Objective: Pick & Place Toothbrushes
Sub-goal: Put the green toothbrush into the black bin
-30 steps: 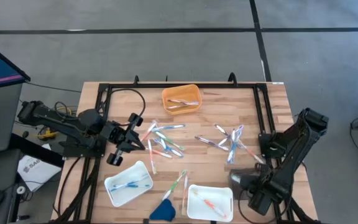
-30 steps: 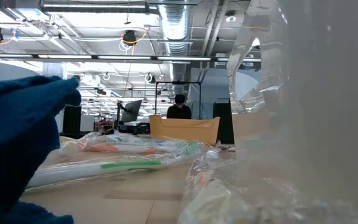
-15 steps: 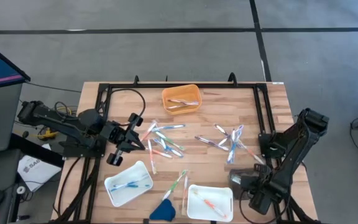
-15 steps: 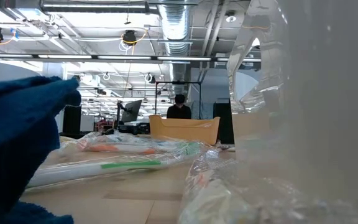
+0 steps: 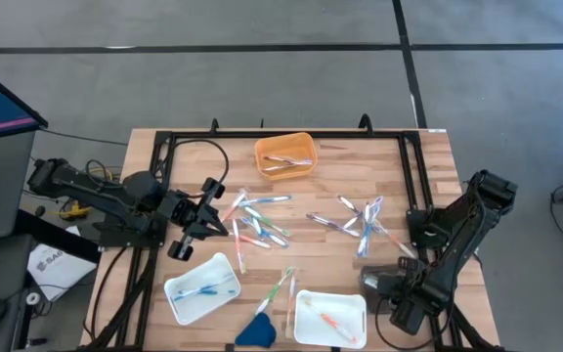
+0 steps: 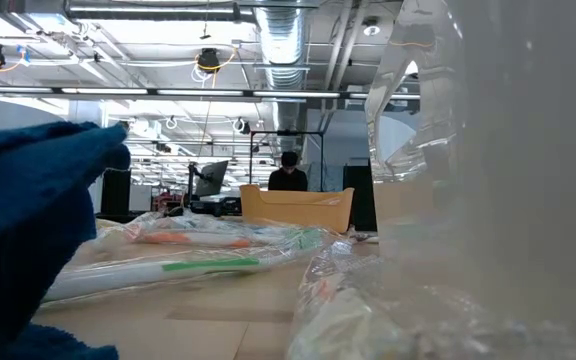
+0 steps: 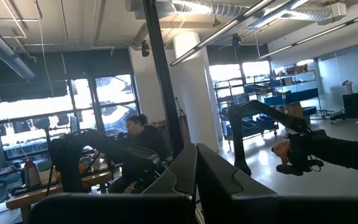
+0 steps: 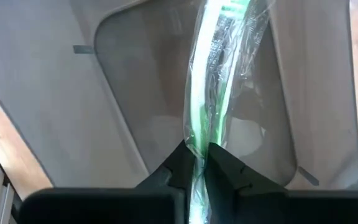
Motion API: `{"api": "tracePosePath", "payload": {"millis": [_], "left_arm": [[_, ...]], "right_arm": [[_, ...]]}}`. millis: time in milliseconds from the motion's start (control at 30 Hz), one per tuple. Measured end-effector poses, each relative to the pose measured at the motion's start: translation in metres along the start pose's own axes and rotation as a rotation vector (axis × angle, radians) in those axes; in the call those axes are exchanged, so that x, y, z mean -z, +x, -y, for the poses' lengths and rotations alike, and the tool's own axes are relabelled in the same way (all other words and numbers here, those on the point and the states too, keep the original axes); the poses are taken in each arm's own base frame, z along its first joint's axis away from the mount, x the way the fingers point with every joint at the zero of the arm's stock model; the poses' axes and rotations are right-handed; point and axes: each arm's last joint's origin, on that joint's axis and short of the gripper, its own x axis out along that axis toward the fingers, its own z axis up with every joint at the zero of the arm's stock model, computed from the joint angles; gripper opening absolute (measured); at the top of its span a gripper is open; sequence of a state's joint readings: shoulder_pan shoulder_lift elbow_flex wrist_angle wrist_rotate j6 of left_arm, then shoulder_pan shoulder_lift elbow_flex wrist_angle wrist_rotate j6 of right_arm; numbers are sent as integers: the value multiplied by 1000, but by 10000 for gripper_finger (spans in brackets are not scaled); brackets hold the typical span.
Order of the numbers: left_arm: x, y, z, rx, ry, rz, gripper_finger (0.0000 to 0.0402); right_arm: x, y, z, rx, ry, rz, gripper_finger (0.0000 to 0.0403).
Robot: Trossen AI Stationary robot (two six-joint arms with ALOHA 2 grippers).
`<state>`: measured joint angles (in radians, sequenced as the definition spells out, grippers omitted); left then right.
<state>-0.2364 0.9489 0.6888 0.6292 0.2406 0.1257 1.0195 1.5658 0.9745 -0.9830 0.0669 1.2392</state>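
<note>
Right gripper (image 8: 195, 163) is at the near right corner of the table (image 5: 335, 181), just right of the white tray (image 5: 330, 315). Its fingers are pinched on a green toothbrush (image 8: 211, 81) in a clear wrapper, which hangs over a grey tray below. An orange brush lies in the white tray already.

Left gripper (image 5: 213, 207) sits at the left side of the table, fingers pressed together, nothing in them. Its wrist camera looks out into the room: a person at a desk, shelving, another robot arm.

Loose toothbrushes (image 5: 257, 220) lie in a pile mid-table just beside the left gripper; a second pile (image 5: 365, 220) sits right of centre, between the two arms. Two more lie between the near trays.

Other stuff:
- orange tray (image 5: 283, 155) at the far edge, a few brushes inside
- second white tray (image 5: 201, 286) near left, blue brush in it
- dark-blue wedge (image 5: 255, 330) at the near edge, between the white trays

Low view is mostly blocked: blue wedge on the left, clear plastic on the right, wrapped brushes in the gap, and a person in the room far behind.
</note>
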Motion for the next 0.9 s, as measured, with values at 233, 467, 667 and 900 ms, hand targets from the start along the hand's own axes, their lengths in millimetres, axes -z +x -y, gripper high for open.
{"api": "tracePosePath", "payload": {"millis": [233, 467, 667, 900], "left_arm": [[0, 0, 0, 0, 0, 0, 1], [0, 0, 0, 0, 0, 0, 1], [0, 0, 0, 0, 0, 0, 1], [0, 0, 0, 0, 0, 0, 1]], "right_arm": [[-1, 0, -2, -18, 3, 6, 32], [-1, 0, -3, -26, 27, 9, 58], [-1, 0, -2, -26, 45, 9, 60], [-2, 0, -2, -22, 52, 12, 60]]}}
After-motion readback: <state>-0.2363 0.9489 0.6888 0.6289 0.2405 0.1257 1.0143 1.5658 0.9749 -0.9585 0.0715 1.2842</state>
